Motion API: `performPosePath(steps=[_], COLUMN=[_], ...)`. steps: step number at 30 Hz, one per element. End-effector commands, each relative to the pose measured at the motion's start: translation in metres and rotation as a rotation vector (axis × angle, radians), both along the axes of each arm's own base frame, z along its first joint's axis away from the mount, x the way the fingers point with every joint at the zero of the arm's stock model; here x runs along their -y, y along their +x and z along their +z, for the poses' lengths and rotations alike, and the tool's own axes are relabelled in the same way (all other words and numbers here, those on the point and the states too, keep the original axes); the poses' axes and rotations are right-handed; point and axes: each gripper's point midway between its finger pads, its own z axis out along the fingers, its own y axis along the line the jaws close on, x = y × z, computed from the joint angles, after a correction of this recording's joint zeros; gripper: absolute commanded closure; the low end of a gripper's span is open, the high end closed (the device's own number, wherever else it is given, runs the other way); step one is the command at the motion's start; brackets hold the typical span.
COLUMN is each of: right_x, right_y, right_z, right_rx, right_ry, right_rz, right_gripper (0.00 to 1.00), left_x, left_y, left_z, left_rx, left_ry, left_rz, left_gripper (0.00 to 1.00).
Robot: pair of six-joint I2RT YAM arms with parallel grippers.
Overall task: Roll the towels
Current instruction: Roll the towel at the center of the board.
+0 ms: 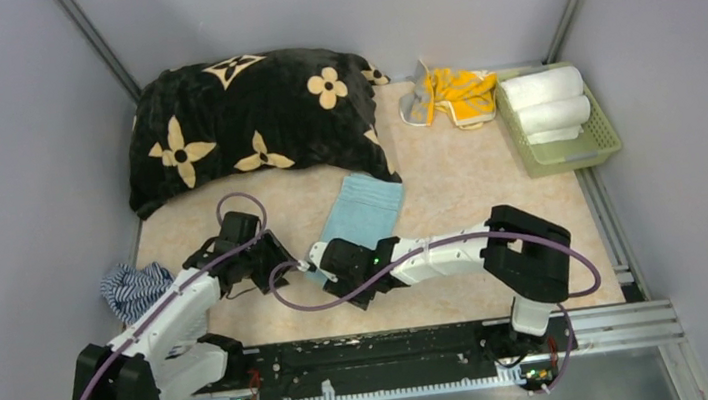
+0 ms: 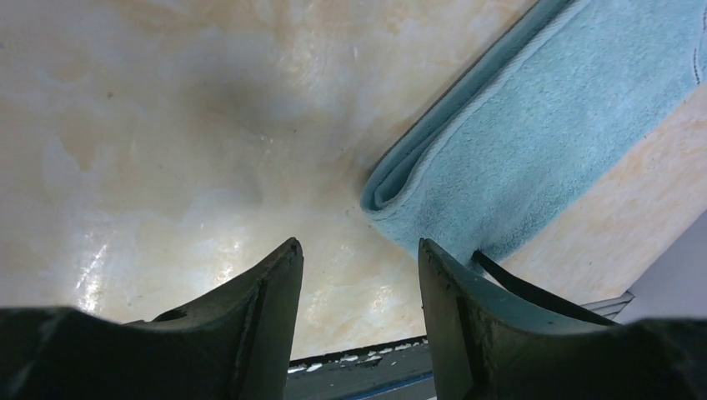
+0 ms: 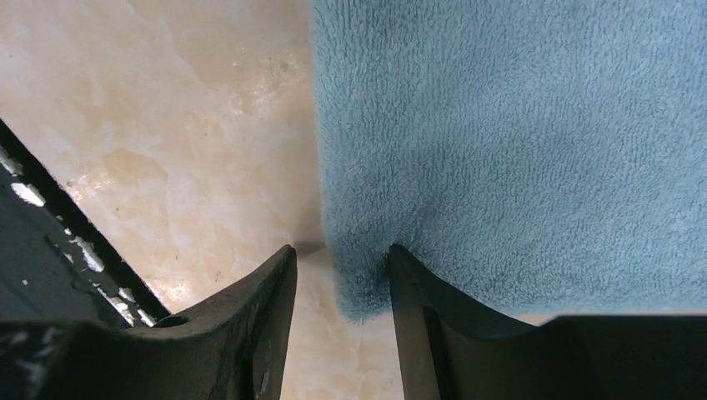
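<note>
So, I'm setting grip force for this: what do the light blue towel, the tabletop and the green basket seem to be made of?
Light blue towel: soft terry cloth, probably cotton; fuzzy pile, stitched hem. Tabletop: smooth, glossy marble-patterned sheet, perhaps laminate or vinyl; it shows glare. Green basket: likely rigid plastic, judging by its slotted walls.

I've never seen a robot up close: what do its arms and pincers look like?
The left arm and right arm are white tube-like segments joined by chunky black joints, each trailing a thin purple cable. The left gripper and right gripper are black, each with two dark, curved fingers tapering to narrow tips.
</note>
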Motion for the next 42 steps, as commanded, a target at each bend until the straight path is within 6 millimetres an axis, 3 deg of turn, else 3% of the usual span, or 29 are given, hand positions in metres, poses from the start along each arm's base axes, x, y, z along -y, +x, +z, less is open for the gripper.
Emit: performPosePath(steps=[1, 6, 14, 20, 30, 41, 42], right_x=[0.017, 0.029, 0.001, -0.010, -0.017, -0.008, -0.009], right_y=[-0.002, -0.002, -0.009, -0.007, -0.001, -0.005, -0.004], right_z=[-0.021, -0.035, -0.011, -0.002, 0.006, 0.007, 0.015], right_rx=[0.035, 0.037, -0.032, -0.070, -0.090, -0.131, -0.126], right_ry=[-0.104, -0.162, -0.003, 0.064, 0.120, 0.144, 0.168], right_rz=[-0.001, -0.039, -0.059, -0.098, -0.142, -0.146, -0.145], right_gripper=[0.56, 0.68, 0.96, 0.98, 0.99, 1.00, 1.00], left_x=[0.007, 0.014, 0.038, 0.055, 0.065, 0.031, 0.027], left_y=[-0.012, -0.016, -0.023, -0.023, -0.022, -0.014, -0.014], left_z=[-0.005, -0.007, -0.007, -0.005, -0.031, -0.049, -0.050], left_rx=[-0.081, -0.108, -0.165, -0.182, -0.233, -0.200, -0.198], left_ry=[-0.068, -0.117, -0.200, -0.235, -0.194, -0.014, 0.004], left_rz=[0.060, 0.078, 0.113, 0.173, 0.218, 0.311, 0.323], left_gripper=[0.40, 0.40, 0.39, 0.39, 0.50, 0.63, 0.63])
